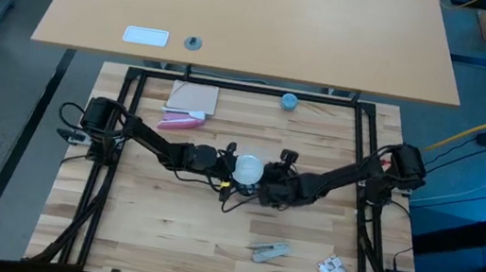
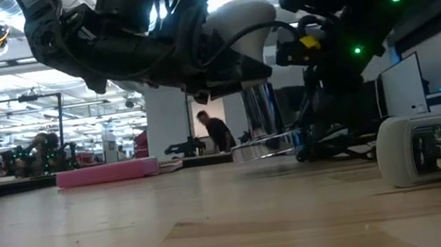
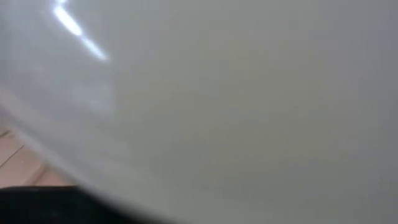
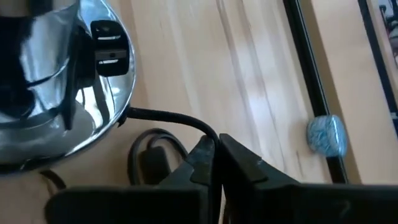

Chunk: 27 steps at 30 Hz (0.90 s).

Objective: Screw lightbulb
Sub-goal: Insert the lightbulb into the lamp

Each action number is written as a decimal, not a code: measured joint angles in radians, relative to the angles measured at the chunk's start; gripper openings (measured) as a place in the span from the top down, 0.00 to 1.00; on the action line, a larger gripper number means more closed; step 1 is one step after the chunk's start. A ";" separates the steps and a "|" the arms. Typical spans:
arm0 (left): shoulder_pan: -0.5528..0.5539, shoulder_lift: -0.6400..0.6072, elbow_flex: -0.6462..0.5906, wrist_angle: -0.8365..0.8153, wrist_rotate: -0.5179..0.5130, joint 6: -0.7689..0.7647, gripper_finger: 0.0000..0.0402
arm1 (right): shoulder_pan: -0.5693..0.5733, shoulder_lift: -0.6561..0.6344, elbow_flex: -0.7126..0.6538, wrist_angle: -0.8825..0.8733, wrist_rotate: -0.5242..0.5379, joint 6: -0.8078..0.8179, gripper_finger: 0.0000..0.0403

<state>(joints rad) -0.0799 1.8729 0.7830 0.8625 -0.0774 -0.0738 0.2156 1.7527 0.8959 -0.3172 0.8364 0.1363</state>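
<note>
1. The lightbulb (image 1: pixel 248 167) sits mid-table, between the two arms, seen from above as a round white frosted dome.
2. In the low view the lightbulb (image 2: pixel 247 23) is raised above the table, a white matte dome on top of a shiny chrome stem (image 2: pixel 261 110).
3. In the left wrist view the lightbulb (image 3: pixel 236 106) fills almost the whole frame: smooth pale grey-white surface with one bright glare streak.
4. The left tool (image 1: pixel 227 164) is right at the bulb's left side, fingers partly closed and clenched on the bulb, judging by how close the bulb sits in the wrist view.
5. The right tool (image 1: pixel 267 180) is just right of the bulb, low by the lamp base; its fingers (image 4: pixel 202 163) are pressed fully together, gripping nothing visible.
6. The chrome lamp base (image 4: pixel 68 93) is a round mirror-like disc on the wooden table (image 1: pixel 163 230), with a thin black cord (image 4: pixel 168 118) running from its edge past the right tool's fingertips.
7. A small blue speckled object (image 4: pixel 326 135) lies by the black frame rail at the table's far side, well apart from the lamp.
8. A pink flat object (image 2: pixel 107 172) lies on the table's left far part, near a tan pad (image 1: pixel 193 98).
9. Small silvery items (image 1: pixel 271 251) and a white patterned scrap (image 1: pixel 332 271) lie on the near right of the table.
</note>
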 joint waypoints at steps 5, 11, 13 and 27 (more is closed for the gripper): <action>-0.004 0.000 0.000 0.002 0.001 0.000 0.63 | -0.035 0.000 0.000 0.035 -0.036 -0.105 0.95; -0.005 0.000 -0.001 0.014 -0.002 -0.007 0.63 | -0.059 0.000 0.000 0.036 -0.043 -0.173 0.94; -0.005 0.000 -0.001 0.013 -0.001 -0.010 0.63 | -0.059 0.000 0.000 0.036 -0.043 -0.175 0.92; 0.006 -0.001 -0.002 0.006 0.021 -0.049 0.63 | -0.060 0.000 -0.002 0.031 -0.223 -0.164 0.84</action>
<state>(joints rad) -0.0738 1.8723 0.7811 0.8684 -0.0564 -0.1226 0.1558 1.7527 0.8940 -0.2863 0.6137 -0.0281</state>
